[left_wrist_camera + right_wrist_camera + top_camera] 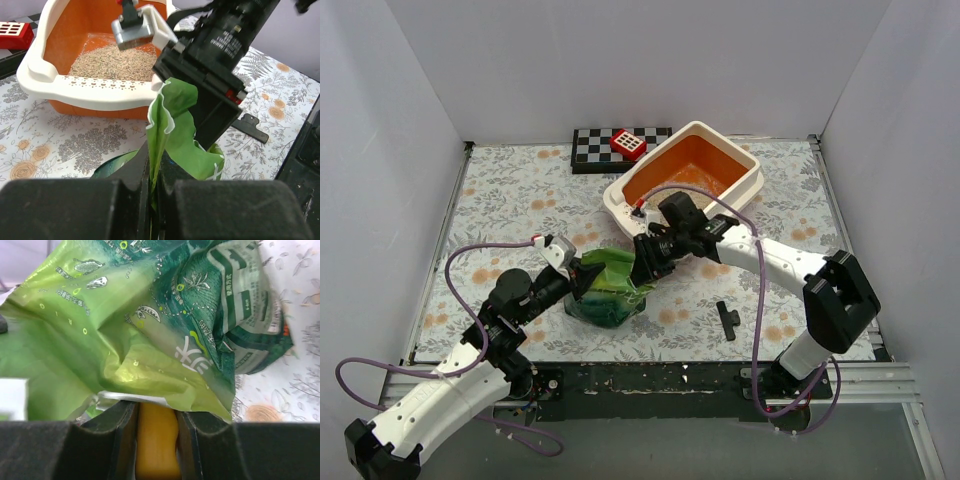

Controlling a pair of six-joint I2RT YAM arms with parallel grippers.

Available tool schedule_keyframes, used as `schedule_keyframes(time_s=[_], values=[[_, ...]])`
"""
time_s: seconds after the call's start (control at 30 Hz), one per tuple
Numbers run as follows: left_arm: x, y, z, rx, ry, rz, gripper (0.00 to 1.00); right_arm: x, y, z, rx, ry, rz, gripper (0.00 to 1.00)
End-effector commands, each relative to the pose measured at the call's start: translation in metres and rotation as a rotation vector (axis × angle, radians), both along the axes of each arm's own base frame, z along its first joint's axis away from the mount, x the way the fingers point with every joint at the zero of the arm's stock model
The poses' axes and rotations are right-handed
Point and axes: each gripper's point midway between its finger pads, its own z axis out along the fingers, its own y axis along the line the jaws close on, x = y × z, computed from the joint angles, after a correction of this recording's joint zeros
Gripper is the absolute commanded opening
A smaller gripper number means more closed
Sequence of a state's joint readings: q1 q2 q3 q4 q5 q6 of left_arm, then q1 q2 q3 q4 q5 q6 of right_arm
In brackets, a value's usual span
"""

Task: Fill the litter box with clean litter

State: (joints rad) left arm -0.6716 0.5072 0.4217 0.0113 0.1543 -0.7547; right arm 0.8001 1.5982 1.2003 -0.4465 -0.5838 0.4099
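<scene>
The left gripper point(152, 176) pinches the bag point(177, 131) by its upright edge. Right above the bag hangs the right gripper point(214, 125) — black, touching its top. Behind the bag sits the litter box point(90, 91) — litter point(111, 61) inside.

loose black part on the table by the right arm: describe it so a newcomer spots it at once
Start at the floral-print table and go toward its near edge, right of the green bag. Just in front of the right arm's white forearm lies a small black T-shaped piece, flat on the cloth. It is the only loose black item, touching neither bag nor arm.
</scene>
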Motion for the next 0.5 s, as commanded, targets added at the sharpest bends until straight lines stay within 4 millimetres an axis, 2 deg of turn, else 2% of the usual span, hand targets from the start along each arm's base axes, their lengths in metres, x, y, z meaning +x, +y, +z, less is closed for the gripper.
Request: schedule_keyframes(time_s=[0.0,0.03,0.2,0.47], values=[[-0.001,0.003,0.008,0.000,-0.027,0.006,0.00,-0.018,0.021,-0.026,0.149,0.177,-0.019,0.01],[-0.001,0.004,0.009,0.000,-0.032,0.009,0.00,-0.016,0.030,-0.017,0.233,0.165,-0.013,0.01],[-0.003,0.003,0.007,0.012,-0.031,-0.006,0.00,-0.028,0.039,-0.001,0.421,0.249,-0.017,0.01],[-0.002,0.002,0.003,0.027,-0.017,-0.008,0.00,-0.034,0.038,0.028,0.562,0.252,-0.010,0.01]])
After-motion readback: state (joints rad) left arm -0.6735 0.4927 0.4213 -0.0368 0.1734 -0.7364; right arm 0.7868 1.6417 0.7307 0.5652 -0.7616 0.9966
